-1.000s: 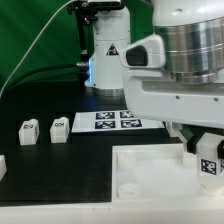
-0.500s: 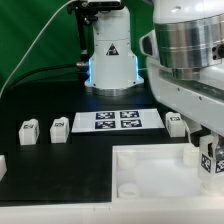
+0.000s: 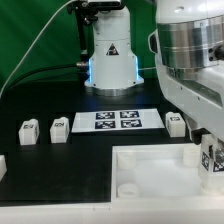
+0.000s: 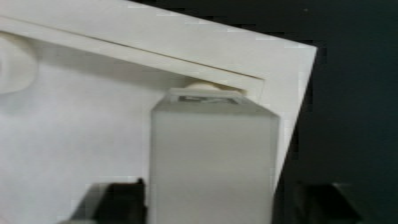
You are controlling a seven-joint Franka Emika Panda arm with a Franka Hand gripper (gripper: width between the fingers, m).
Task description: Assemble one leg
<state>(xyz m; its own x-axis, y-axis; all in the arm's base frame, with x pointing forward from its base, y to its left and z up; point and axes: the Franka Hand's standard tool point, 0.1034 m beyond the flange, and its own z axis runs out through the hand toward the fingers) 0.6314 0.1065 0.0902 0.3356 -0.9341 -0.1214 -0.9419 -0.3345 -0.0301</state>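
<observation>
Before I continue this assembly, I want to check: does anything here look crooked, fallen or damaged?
Nothing stands out. Three small white plastic tagged legs lie flat on the black table; a fourth leg is between the fingers over the large white square panel.

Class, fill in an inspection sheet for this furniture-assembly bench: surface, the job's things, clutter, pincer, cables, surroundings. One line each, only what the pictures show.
Surface: black table, with the marker board lying flat on it.
Job's things: one leg in the pincer, over the white panel near a corner; three loose legs on the table, two toward the exterior view's left, one by the marker board's end.
Clutter: a white piece cut off at the exterior view's left edge; cannot tell what it is.
Pincer: pincer shut on the leg.
Cables: one thin cable arcing before the backdrop.
Surroundings: green backdrop; arm base, glowing blue low down.
</observation>
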